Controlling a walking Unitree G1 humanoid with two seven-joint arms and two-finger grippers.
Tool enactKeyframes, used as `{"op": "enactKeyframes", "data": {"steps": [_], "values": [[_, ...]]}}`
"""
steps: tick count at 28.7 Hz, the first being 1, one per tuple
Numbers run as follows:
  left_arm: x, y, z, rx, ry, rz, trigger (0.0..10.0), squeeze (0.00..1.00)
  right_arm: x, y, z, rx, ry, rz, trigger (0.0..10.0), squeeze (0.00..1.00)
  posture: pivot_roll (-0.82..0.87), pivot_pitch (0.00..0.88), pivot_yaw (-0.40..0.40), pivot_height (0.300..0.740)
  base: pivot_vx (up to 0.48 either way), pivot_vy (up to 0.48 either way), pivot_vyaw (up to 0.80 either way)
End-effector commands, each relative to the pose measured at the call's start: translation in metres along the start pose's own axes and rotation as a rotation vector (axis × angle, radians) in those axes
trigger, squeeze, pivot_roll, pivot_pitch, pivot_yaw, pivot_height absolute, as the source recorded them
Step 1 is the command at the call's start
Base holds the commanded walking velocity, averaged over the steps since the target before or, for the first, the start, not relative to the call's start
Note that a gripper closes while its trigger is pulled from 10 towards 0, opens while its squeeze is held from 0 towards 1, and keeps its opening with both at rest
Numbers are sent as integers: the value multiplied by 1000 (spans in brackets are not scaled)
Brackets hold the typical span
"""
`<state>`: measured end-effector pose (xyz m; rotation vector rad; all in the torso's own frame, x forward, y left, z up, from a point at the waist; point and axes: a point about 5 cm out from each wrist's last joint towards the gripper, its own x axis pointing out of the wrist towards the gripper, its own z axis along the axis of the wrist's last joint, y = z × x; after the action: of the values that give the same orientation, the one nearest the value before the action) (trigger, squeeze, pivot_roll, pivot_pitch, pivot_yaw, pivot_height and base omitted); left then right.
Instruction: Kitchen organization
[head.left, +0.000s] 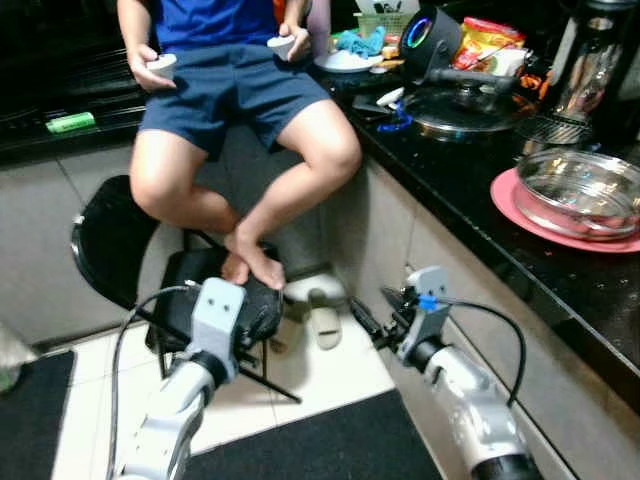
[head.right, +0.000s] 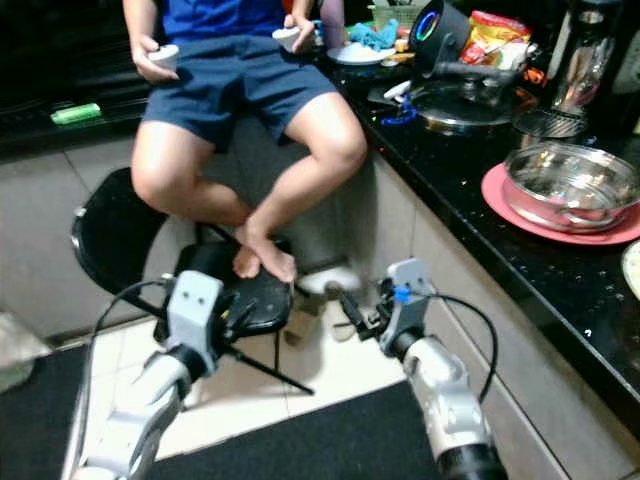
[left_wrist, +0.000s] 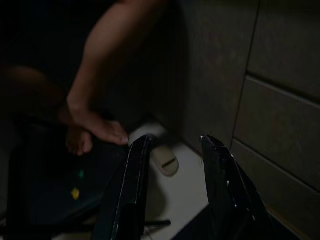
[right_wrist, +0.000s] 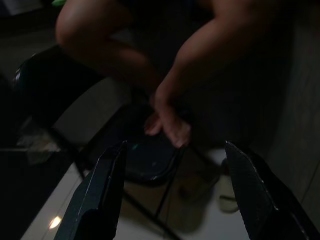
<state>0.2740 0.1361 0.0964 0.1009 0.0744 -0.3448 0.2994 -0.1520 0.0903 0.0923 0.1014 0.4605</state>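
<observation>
The black kitchen counter (head.left: 470, 195) runs along my right. On it a steel bowl (head.left: 580, 190) rests on a pink plate (head.left: 508, 198). Farther back are a lidded pan (head.left: 460, 108), a black speaker with a lit ring (head.left: 428, 35), a snack bag (head.left: 490, 40) and a blender jar (head.left: 590, 65). My left gripper (left_wrist: 175, 145) is open and held low in front of a black chair (head.left: 110, 240). My right gripper (head.left: 378, 312) is open too, low beside the cabinet front, with nothing between its fingers (right_wrist: 110, 175).
A person (head.left: 240, 90) sits on the counter edge with crossed feet (head.left: 255, 262) on the chair seat and a white controller in each hand. Pale slippers (head.left: 322, 318) lie on the tiled floor. A black mat (head.left: 320, 445) lies in front of me. A green object (head.left: 70, 122) lies on the back ledge.
</observation>
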Motion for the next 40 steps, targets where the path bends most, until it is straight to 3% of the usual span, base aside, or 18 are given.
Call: {"op": "enactKeyframes", "data": {"steps": [1,18,22,25,27,34,37,38,40], "values": [[-4,5,-4,12,14,13,10000,0,2,5,-2,23,-5,14,10000,0,-41,0,48,740,319,0,0],[-3,5,-4,15,14,8,10000,0,2,6,0,46,-18,21,10000,0,-42,0,48,740,317,0,0],[-3,4,-4,12,12,8,10000,0,-2,11,7,148,-90,106,10000,0,-38,0,48,740,311,0,0],[-4,5,-1,7,-13,1,10000,0,-8,24,28,326,-200,257,10000,0,-36,0,48,740,0,0,0],[-4,5,2,24,-33,-19,10000,0,-10,28,43,384,-269,301,10000,0,-39,0,48,740,0,0,0],[4,3,20,63,-118,-25,10000,0,-7,26,88,398,-409,278,10000,0,-53,0,51,740,0,0,0],[12,-4,54,120,-245,-64,10000,0,-13,26,129,439,-561,324,10000,0,-55,0,51,740,0,0,0],[12,-4,54,120,-245,-64,10000,0,-13,26,129,439,-561,324,10000,0,-55,0,51,740,0,0,0],[14,-5,81,126,-337,-78,10000,0,-19,28,153,449,-645,372,10000,0,-53,0,51,740,0,0,0]]}}
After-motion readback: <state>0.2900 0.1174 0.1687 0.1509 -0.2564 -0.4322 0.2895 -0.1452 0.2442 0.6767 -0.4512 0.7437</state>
